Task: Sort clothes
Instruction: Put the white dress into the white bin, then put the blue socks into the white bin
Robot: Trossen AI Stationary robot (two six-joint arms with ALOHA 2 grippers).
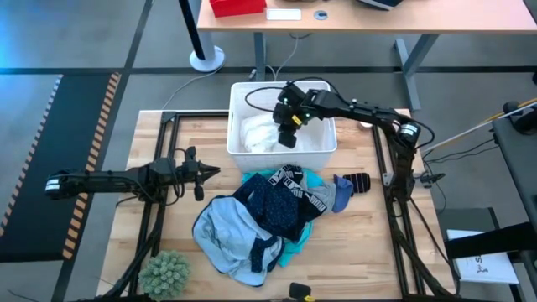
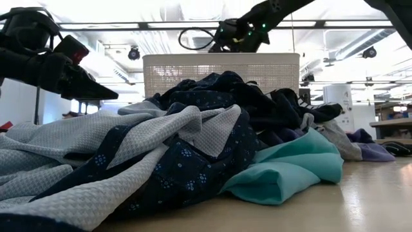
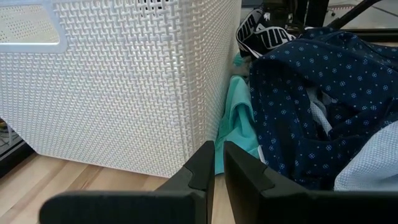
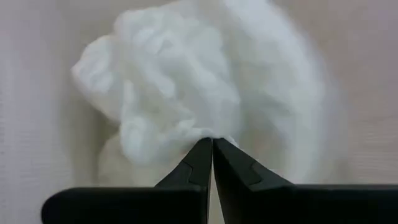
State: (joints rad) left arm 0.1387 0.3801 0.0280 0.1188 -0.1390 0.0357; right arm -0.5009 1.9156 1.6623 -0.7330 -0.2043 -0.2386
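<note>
Wooden table [image 1: 151,134]: whites going into basket [image 1: 239,92].
Right gripper [image 1: 288,132] pinches white garment [image 1: 256,134] over basket; release next. Left gripper [image 1: 210,173] closed, empty.

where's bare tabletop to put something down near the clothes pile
Bare wood lies right of the dark sock, toward the table's right edge, and left of the basket above the left arm. The middle is crowded: the clothes pile runs from the basket's front down, with the green ball at lower left.
</note>
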